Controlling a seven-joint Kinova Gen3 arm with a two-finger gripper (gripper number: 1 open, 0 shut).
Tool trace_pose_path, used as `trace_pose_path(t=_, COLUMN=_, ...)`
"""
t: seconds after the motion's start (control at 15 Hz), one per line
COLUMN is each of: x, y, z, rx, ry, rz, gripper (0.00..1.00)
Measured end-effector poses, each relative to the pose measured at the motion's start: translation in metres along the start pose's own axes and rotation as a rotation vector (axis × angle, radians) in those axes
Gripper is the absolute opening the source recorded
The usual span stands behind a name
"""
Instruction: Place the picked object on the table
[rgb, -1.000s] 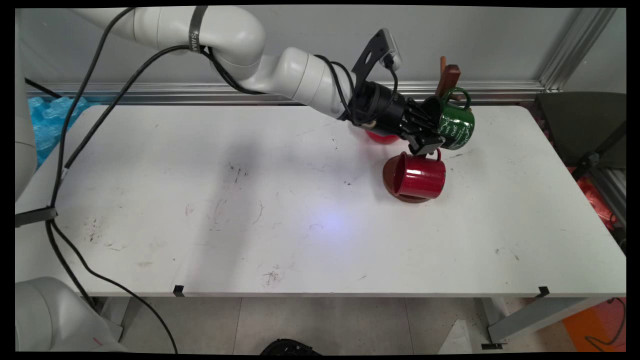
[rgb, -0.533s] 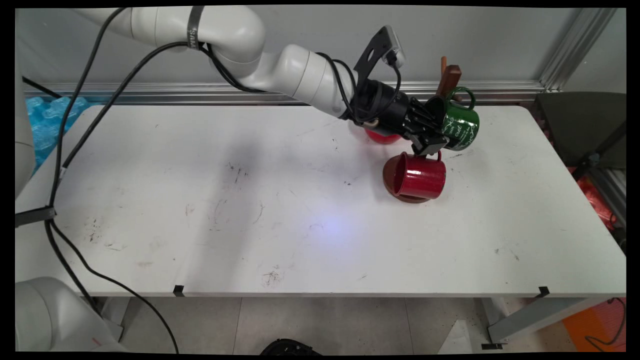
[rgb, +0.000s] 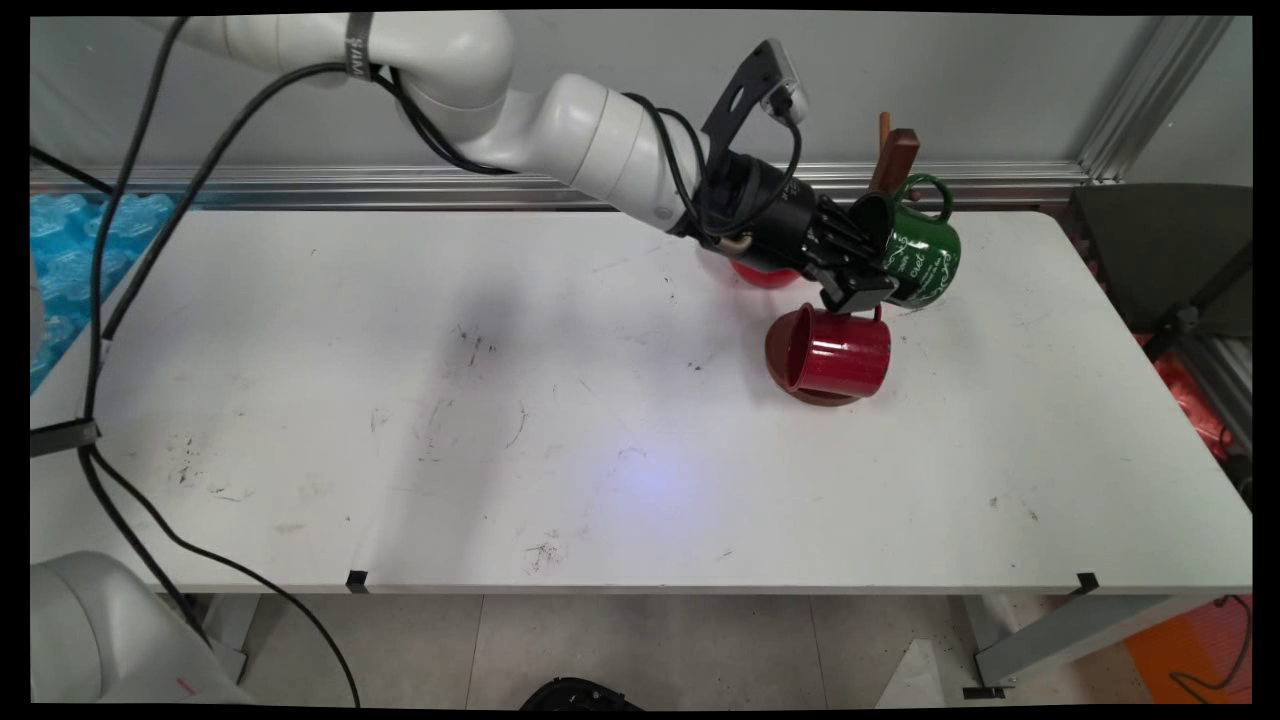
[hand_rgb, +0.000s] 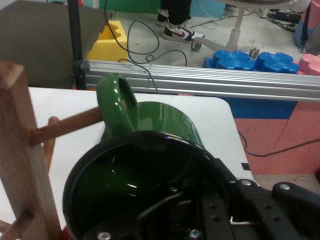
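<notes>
The hand (rgb: 868, 262), clamped on the green mug's (rgb: 920, 255) rim, has shifted it slightly right away from the wooden rack's post.

Robotics laboratory. A white arm (rgb: 560, 120) with trailing black cables (rgb: 130, 260) works over a scuffed white desk (rgb: 500, 450) bounded by aluminium framing (rgb: 1130, 90). Foam floor tiles (hand_rgb: 250, 60) and loose cabling lie beyond the desk's far edge.

Table: we see a white table (rgb: 640, 480) with scuffed top and black marks at its near edge.
Wall: plain grey wall (rgb: 1000, 80) behind it, with an aluminium rail (rgb: 300, 185) along its base.
Floor: grey tiles (rgb: 650, 650) below the table; blue foam pieces (hand_rgb: 250, 60) and yellow foam block (hand_rgb: 112, 42) lie beyond the rail.
</notes>
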Motion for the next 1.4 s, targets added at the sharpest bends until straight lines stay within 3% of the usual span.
trace_pose_path(t=0.8, x=0.011, y=0.026, z=-0.054, rx=-0.021, ry=-0.111, rz=0.03, gripper=0.0)
trace_pose_path(t=1.07, x=0.01, y=0.019, z=-0.077, rx=0.0, ry=-0.171, rz=0.073, gripper=0.0)
trace_pose_path(t=1.4, x=0.001, y=-0.006, z=-0.107, rx=0.027, ry=-0.294, rz=0.166, gripper=0.0)
